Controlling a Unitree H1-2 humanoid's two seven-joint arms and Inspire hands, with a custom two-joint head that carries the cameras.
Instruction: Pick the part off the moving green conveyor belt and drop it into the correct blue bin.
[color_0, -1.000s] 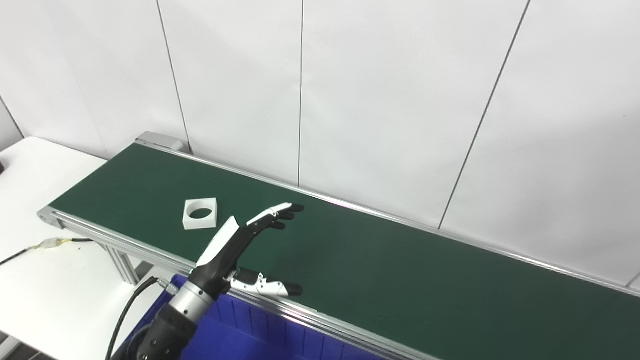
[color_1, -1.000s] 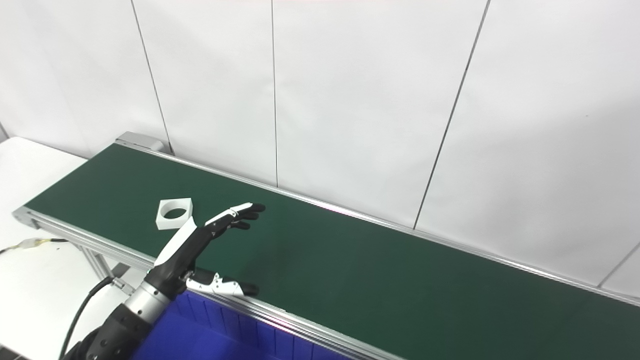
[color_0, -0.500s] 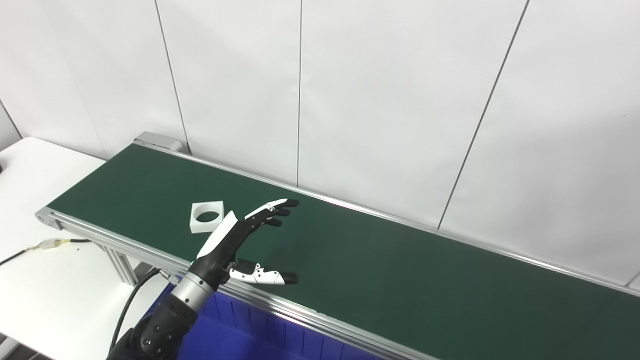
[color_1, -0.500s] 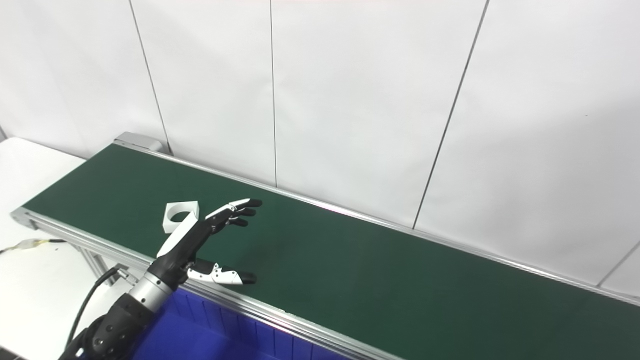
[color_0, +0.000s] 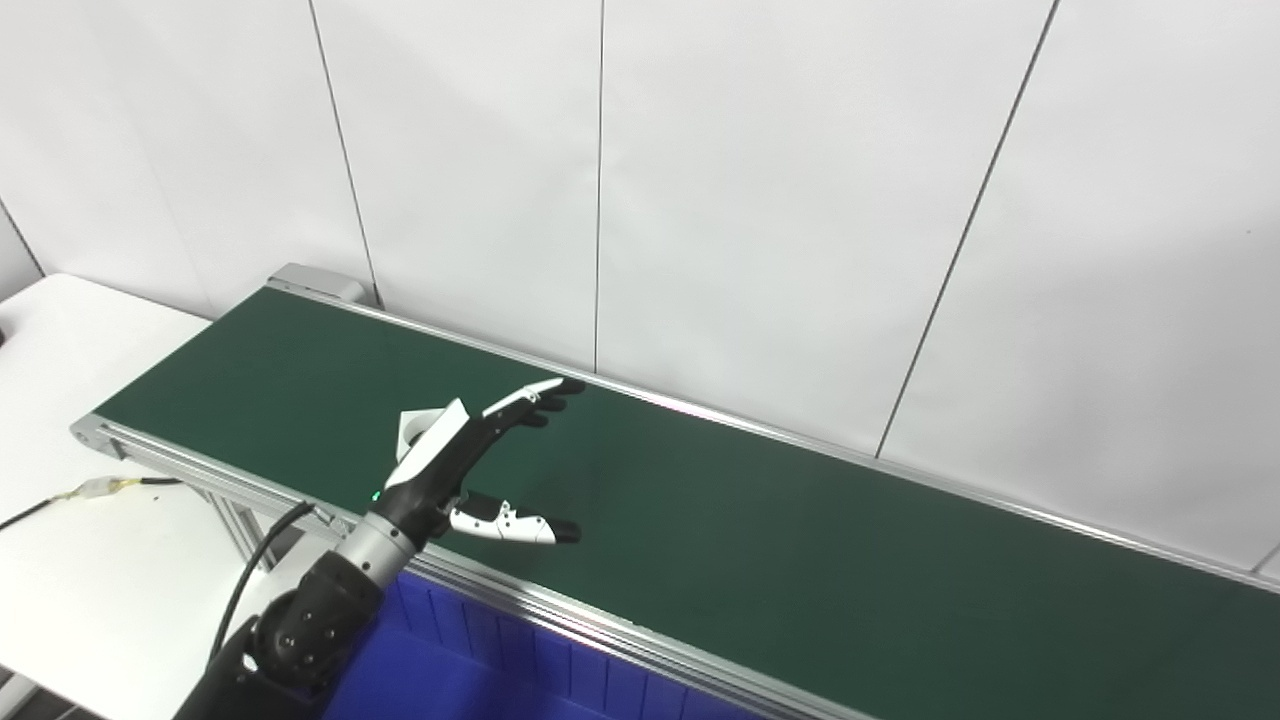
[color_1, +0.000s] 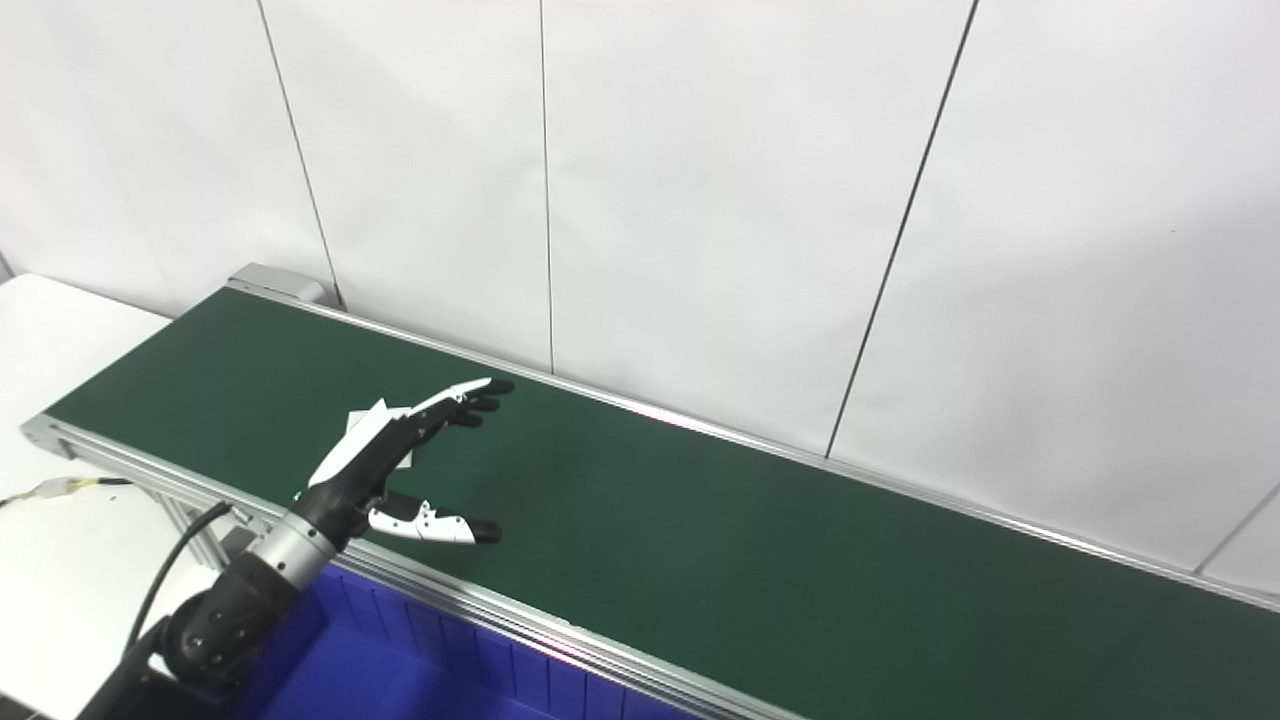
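Observation:
A white square part (color_0: 408, 430) with a round hole lies on the green conveyor belt (color_0: 800, 540), toward its left end. My left hand (color_0: 470, 460) hovers over the belt right in front of the part and hides most of it. The hand is open: its fingers (color_0: 530, 398) stretch toward the far side and its thumb (color_0: 510, 527) points right, with nothing between them. Whether the hand touches the part cannot be told. My right hand is out of sight.
A blue bin (color_0: 470, 670) with ribbed walls sits below the belt's near rail (color_0: 600, 625). To the left stands a white table (color_0: 90, 580) with a cable (color_0: 110, 487) lying on it. A white panelled wall runs behind the belt.
The part has travelled right along the belt and now sits behind my left hand. The hand has moved farther over the belt toward the part, staying open.

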